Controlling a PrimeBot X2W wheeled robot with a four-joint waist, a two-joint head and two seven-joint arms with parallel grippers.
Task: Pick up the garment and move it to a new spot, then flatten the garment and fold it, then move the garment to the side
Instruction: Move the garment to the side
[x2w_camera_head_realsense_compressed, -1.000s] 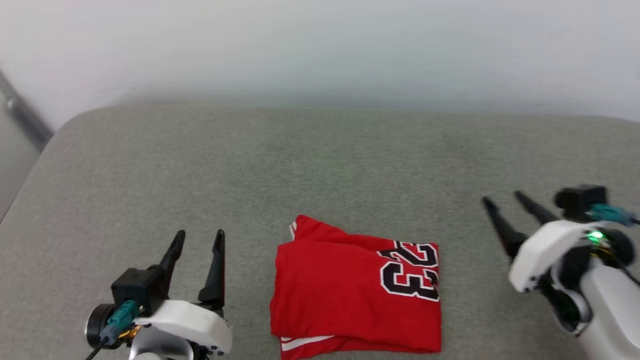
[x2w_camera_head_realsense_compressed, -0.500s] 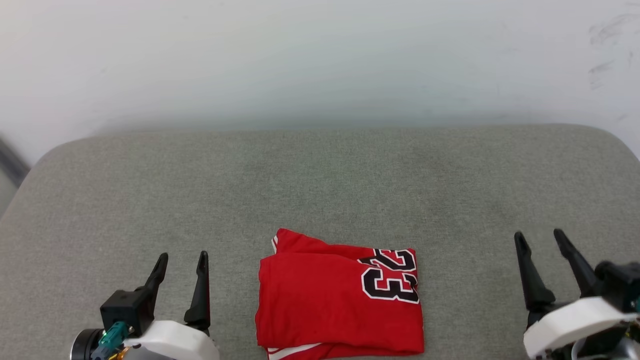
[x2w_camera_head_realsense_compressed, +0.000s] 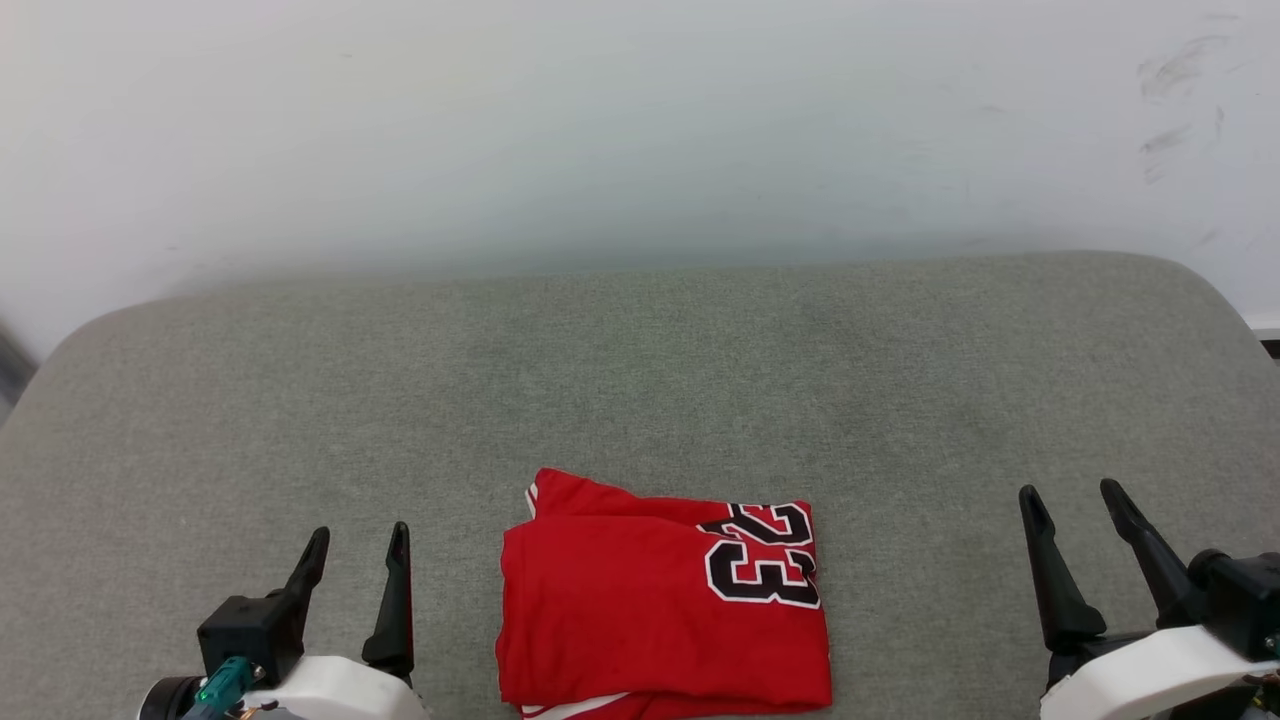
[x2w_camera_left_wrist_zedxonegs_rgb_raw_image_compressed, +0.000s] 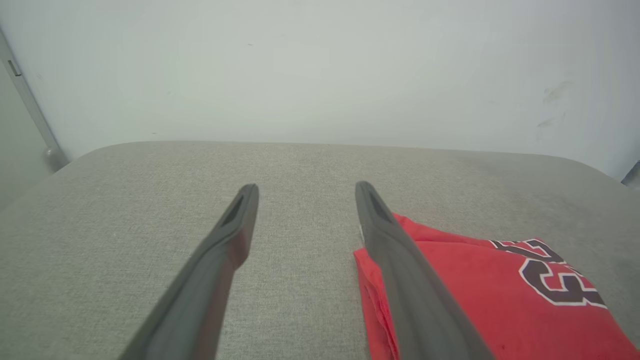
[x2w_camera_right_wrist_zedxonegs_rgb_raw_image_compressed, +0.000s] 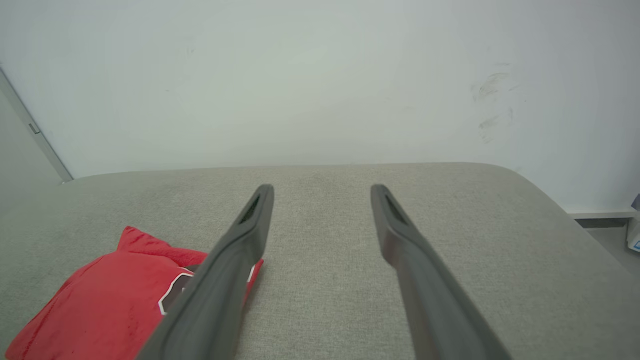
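1. Garment: folded, lower centre of frame, on grey cushion.
2. Left gripper: lower left, spread wide, empty; nearer, garment to its right.
3. Right gripper: lower right, spread wide, empty.

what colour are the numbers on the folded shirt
Black with a white outline, on the red shirt. The head view shows it best.

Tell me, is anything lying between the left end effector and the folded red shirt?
Nothing. In the head view, a bare stretch of grey cushion separates the open left end effector from the red shirt.
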